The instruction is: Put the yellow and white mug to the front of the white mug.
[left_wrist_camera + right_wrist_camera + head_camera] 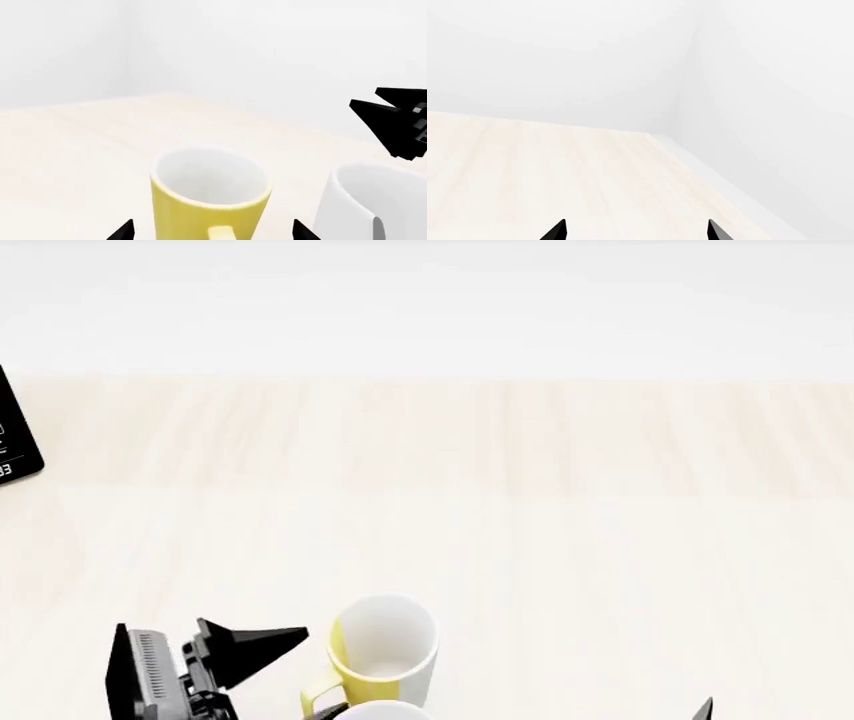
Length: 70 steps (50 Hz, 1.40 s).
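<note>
The left gripper (212, 232) stands spread, its two black tips either side of the yellow and white mug (208, 197), not touching it; the mug's handle points back toward the gripper. Only the left wrist view shows the white mug (373, 205) properly, upright just beside the yellow one (the head view catches merely a sliver of its rim at the lower edge). The right gripper (635, 231) is also spread, with nothing but bare light wooden table (527, 170) and wall ahead of it.
</note>
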{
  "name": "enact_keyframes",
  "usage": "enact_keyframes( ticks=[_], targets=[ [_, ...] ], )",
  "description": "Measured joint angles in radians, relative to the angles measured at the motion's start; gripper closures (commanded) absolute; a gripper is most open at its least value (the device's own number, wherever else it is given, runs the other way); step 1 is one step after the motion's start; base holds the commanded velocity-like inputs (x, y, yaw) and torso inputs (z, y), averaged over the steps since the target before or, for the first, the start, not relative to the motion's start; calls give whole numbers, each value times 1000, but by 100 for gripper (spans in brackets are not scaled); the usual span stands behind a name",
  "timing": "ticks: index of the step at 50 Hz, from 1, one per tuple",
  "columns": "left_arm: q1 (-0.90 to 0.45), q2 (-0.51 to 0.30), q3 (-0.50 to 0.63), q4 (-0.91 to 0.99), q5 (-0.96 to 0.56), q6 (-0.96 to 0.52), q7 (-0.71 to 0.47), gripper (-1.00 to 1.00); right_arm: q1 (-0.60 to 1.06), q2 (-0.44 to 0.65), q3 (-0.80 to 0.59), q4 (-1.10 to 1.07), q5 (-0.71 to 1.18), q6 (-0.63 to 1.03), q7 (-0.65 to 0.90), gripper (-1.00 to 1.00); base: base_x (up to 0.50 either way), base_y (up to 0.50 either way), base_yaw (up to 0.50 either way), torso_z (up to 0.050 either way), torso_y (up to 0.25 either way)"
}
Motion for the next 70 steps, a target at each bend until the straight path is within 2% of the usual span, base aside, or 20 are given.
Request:
enact_keyframes(
  ticks=[21, 30, 48, 52, 58, 70],
  targets=[
    [-8, -3, -87, 32, -51, -57, 81, -100, -1, 4, -4, -2, 3, 0, 6, -100, 0, 0, 0, 0, 0],
    [75, 11, -102, 253, -88, -185, 94, -100, -2, 6, -5, -3, 4, -1, 9, -100, 0, 0, 0, 0, 0],
    [300, 36, -153, 769, -225, -376, 14, -100, -4, 9, -9, -9, 6, 0, 14, -100, 0, 0, 0, 0, 0],
    [360, 48, -158, 880, -251, -368, -32, -100, -7, 11, -8, -12, 7, 0, 16, -100, 0, 0, 0, 0, 0],
    [454, 59, -148, 1025, -305, -300, -167, -100, -10, 12, -6, -17, 9, -1, 18, -100, 0, 0, 0, 0, 0],
    [603, 68, -114, 1242, -412, -106, -537, -100, -15, 15, -6, -25, 11, -3, 23, -100, 0, 0, 0, 0, 0]
  ],
)
